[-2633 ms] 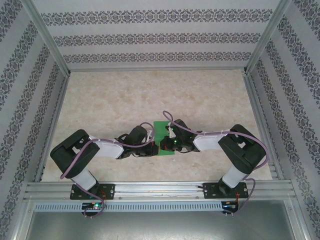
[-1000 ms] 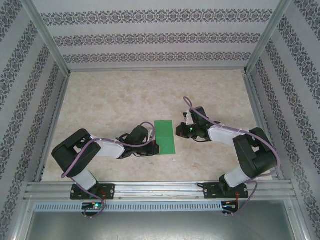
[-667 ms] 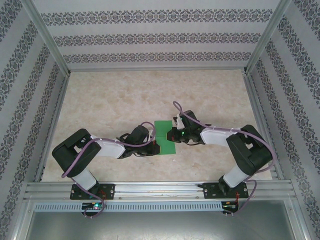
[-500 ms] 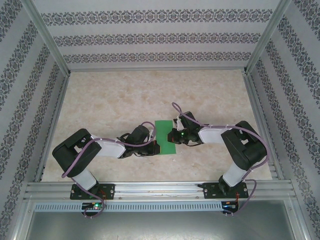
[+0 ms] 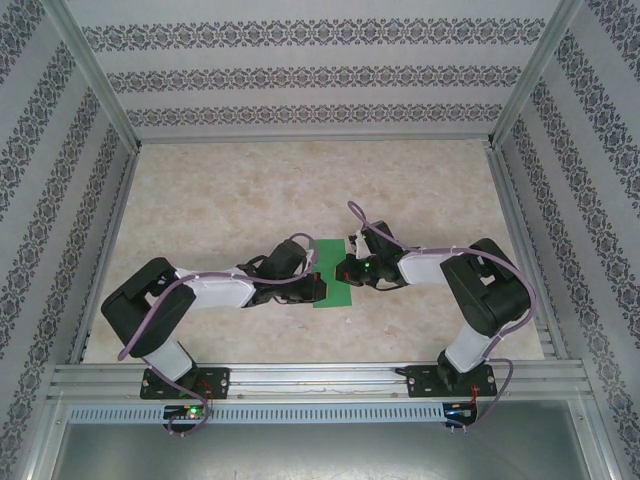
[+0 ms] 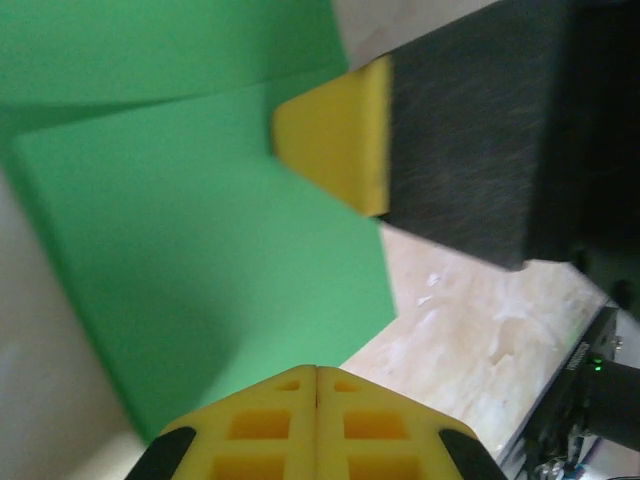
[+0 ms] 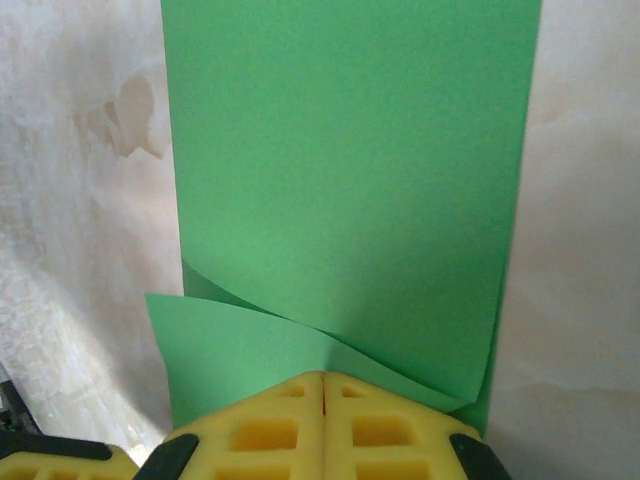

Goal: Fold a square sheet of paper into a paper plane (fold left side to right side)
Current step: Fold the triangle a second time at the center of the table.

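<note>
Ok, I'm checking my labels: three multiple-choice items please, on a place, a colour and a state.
1. Where on the beige marbled table lies the thin bright green paper sheet? A at its far edge; B mid-table, where the left tool and right tool meet; C at its left edge.
2. What colour are the right tool's finger pads? A red; B blue; C yellow.
3. How do the right tool's jaws stand? A shut; B wide open; C gripping a cup.
B: the top view shows both tools at it. C: yellow in the wrist view. A: the pads meet.

Top cam high, rear; wrist cams v. close; all share paper [image 5: 333,297].
</note>
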Available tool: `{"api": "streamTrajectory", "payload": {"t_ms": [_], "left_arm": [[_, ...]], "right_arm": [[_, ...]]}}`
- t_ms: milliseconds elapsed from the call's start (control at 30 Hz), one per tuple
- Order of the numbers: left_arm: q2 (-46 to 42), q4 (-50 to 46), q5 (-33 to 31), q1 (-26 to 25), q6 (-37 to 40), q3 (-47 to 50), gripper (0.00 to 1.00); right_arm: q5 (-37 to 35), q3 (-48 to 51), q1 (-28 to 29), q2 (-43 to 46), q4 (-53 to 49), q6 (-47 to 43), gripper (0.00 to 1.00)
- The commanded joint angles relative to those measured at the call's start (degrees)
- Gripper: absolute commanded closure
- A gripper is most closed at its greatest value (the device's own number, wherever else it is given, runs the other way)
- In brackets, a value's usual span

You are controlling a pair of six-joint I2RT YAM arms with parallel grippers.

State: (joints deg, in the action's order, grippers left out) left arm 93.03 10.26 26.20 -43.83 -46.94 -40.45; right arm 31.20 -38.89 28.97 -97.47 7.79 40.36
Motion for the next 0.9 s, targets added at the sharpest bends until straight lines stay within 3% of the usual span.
{"api": "streamTrajectory", "payload": {"t_ms": [0, 400, 867], "left_arm": [[1.88, -0.51, 1.64, -0.31, 1.58, -2.11, 1.00], [8.45, 0.72, 2.41, 0.85, 2.78, -5.25, 1.00], [6.82, 2.94, 1.44, 0.86, 1.03, 1.59, 1.00]], "right_arm": [[-0.71, 1.80, -0.41, -2.33, -2.11, 0.42, 1.00], [-0.61, 2.42, -0.55, -2.11, -2.30, 0.07, 1.00], [-1.49, 2.51, -1.53, -2.16, -4.34, -1.42, 1.00]]}}
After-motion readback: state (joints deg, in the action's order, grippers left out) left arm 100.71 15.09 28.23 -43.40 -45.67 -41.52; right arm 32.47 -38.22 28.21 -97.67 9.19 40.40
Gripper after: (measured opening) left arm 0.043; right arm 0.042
